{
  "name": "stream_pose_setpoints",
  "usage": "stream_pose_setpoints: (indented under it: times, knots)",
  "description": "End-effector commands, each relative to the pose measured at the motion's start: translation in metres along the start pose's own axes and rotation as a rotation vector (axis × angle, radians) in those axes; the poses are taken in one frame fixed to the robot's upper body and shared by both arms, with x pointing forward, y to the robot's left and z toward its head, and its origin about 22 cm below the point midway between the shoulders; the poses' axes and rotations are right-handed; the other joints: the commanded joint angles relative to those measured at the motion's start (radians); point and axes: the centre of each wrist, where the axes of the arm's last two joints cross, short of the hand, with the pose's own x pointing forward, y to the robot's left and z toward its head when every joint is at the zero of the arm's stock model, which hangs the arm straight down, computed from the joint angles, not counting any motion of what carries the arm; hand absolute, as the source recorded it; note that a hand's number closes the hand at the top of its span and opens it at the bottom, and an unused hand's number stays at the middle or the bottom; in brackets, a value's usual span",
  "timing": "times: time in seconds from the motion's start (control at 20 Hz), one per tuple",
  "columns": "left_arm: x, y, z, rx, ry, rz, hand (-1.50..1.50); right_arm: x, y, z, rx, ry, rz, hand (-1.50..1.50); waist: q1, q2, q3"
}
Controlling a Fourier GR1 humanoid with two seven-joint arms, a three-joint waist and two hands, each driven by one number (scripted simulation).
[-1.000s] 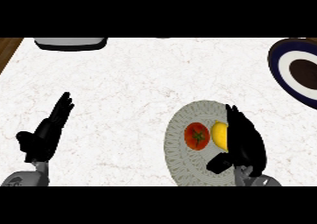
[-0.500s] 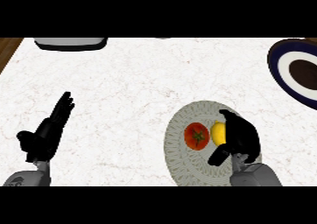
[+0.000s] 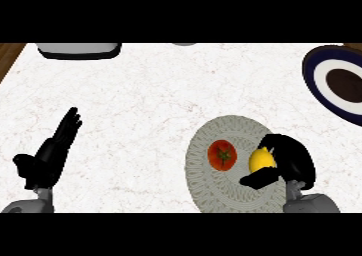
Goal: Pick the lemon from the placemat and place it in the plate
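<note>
Fingers (image 3: 281,150) of the right hand (image 3: 291,162) curl round the oval lemon (image 3: 261,159) (on the woven round placemat (image 3: 213,190)).

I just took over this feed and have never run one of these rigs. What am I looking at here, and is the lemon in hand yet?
This is the one view, from the robot's head, looking steeply down at a white counter. The two grey forearms with black hands coming in from the bottom are the robot's own. The left hand rests open at the view's left, fingers up. The right hand is curled round the yellow lemon, so yes, it has hold of it. The lemon is over the round grey placemat, beside a tomato. The plate, dark blue and white with a dark middle, lies at the upper right, apart from the placemat. A grey thing sits at the far edge; I cannot tell what it is.
</note>
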Motion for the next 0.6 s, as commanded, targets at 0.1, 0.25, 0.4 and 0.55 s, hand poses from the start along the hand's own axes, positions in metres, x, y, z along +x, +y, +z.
stream_pose_setpoints:
  times: [0.1, 0.25, 0.4, 0.55]
  knots:
    - [-0.010, 0.008, 0.011, 0.071, 0.031, 0.014, 0.00, -0.140, -0.074, -0.010, -0.179, 0.125, -0.109, 1.50, -0.086, 0.009, 0.020]
    - [-0.013, 0.015, 0.013, 0.077, 0.030, 0.005, 0.00, -0.193, -0.111, -0.008, -0.262, 0.168, -0.163, 1.50, -0.096, 0.014, 0.020]
    - [-0.009, 0.011, 0.014, 0.070, 0.021, 0.019, 0.00, -0.244, -0.142, 0.002, -0.401, 0.162, -0.171, 1.50, -0.072, 0.010, 0.022]
    - [-0.014, 0.007, 0.018, 0.057, 0.018, 0.025, 0.00, -0.291, -0.161, 0.019, -0.484, 0.116, -0.202, 1.50, -0.050, 0.010, 0.019]
